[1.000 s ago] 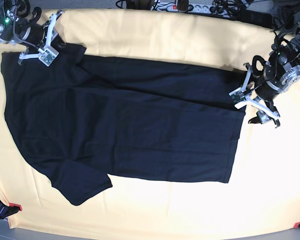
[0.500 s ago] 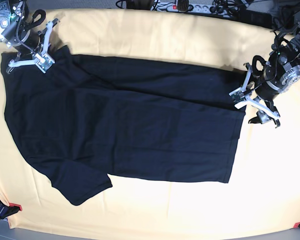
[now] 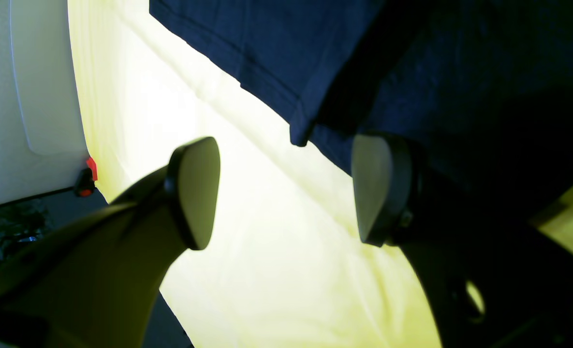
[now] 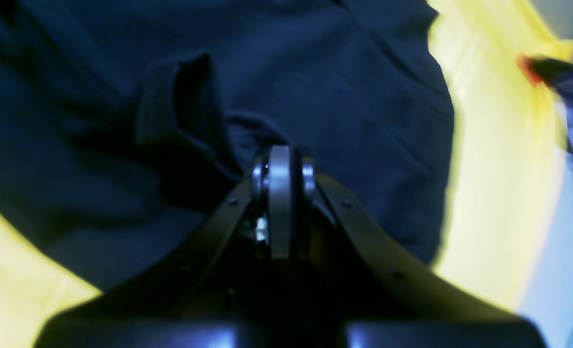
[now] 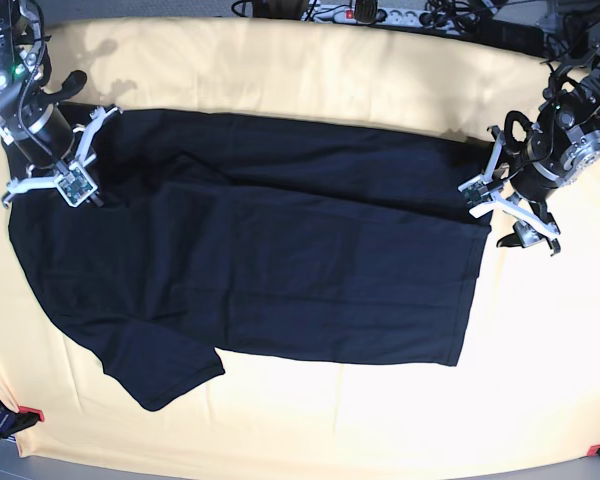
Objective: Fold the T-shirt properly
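The black T-shirt (image 5: 280,260) lies spread flat on the yellow cloth (image 5: 310,70), one sleeve pointing to the front left. My right gripper (image 5: 72,185) is over the shirt's upper-left corner; in the right wrist view its fingers (image 4: 279,166) are pressed together, with dark fabric (image 4: 339,87) bunched at the tips. My left gripper (image 5: 500,210) is at the shirt's right hem. In the left wrist view it (image 3: 286,188) stands wide open just short of the hem corner (image 3: 298,130), nothing between the pads.
A power strip and cables (image 5: 380,12) run along the back edge. Red clamps (image 5: 30,413) hold the cloth at the front corners, another (image 5: 595,450) at the right. The table edge with a red clip (image 3: 91,169) lies well away from my left gripper.
My right gripper has closed and moved from the back-left corner toward the front, dragging the shirt's upper-left corner with it. The left arm has not moved.
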